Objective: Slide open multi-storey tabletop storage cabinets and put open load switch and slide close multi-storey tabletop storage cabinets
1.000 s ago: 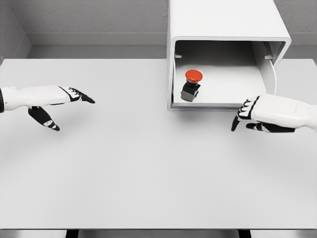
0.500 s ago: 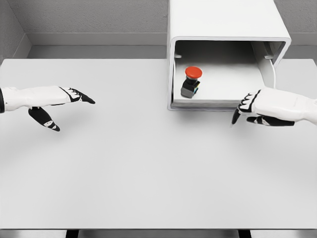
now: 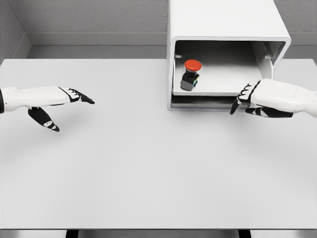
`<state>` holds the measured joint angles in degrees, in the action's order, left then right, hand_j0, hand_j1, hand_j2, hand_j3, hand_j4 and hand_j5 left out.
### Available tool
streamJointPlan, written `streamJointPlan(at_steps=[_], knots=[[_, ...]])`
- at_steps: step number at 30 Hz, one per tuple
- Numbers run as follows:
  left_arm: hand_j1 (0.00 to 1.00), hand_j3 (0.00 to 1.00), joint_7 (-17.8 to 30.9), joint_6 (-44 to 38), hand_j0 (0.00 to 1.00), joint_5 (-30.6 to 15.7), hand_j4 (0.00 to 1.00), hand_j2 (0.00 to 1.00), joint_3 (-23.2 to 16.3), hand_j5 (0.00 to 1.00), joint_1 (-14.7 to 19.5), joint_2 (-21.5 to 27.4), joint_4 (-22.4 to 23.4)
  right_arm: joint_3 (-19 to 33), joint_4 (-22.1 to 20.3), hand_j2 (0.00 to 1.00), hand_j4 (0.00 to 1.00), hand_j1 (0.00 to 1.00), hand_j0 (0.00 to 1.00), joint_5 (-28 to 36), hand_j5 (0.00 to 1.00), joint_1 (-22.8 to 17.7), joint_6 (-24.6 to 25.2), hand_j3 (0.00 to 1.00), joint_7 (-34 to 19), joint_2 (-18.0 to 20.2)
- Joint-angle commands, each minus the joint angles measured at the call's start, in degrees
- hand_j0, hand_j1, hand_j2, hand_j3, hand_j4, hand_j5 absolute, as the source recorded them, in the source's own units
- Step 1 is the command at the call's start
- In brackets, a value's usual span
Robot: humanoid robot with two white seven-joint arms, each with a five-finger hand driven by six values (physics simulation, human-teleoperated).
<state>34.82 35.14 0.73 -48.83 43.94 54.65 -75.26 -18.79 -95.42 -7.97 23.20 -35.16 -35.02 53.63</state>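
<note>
A white storage cabinet (image 3: 223, 17) stands at the table's far side, right of centre, with its drawer (image 3: 218, 88) partly slid out. In the drawer's left part stands the load switch (image 3: 190, 74), a dark body with a red round button on top. My right hand (image 3: 243, 103) is at the drawer's front right edge, its fingers (image 3: 237, 104) pressed against the front and holding nothing. My left hand (image 3: 69, 101) hovers over the table far to the left, fingers stretched out and the thumb hanging down.
The white table (image 3: 148, 163) spreads below both hands. A grey wall (image 3: 89, 20) runs behind the cabinet. A dark gap shows under the drawer's front lip.
The drawer with the switch has slid back into the cabinet, and my right hand has moved up and away with its front. The left arm has not moved.
</note>
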Motion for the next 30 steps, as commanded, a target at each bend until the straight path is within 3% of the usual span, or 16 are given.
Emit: streamJointPlan(at_steps=[1,18,30], knots=[[1.0,1.0,0.0,-0.1,1.0,-0.4,1.0,1.0,0.0,1.0,0.0,0.0,0.1,0.0,0.3,0.56,0.56,0.56,0.56,0.2,0.56,-0.1,0.2,0.56,0.0,-0.4],[1.0,1.0,0.0,-0.1,1.0,-0.4,1.0,1.0,0.0,1.0,0.0,0.1,0.2,-6.6,3.7,0.56,0.56,0.56,0.56,-2.0,0.56,5.5,0.2,0.56,0.0,-3.9],[1.0,1.0,0.0,-0.1,1.0,-0.4,1.0,1.0,0.0,1.0,0.0,0.1,0.5,-6.6,8.2,0.58,0.58,0.58,0.58,-2.2,0.58,8.4,0.2,0.58,0.0,-5.4]])
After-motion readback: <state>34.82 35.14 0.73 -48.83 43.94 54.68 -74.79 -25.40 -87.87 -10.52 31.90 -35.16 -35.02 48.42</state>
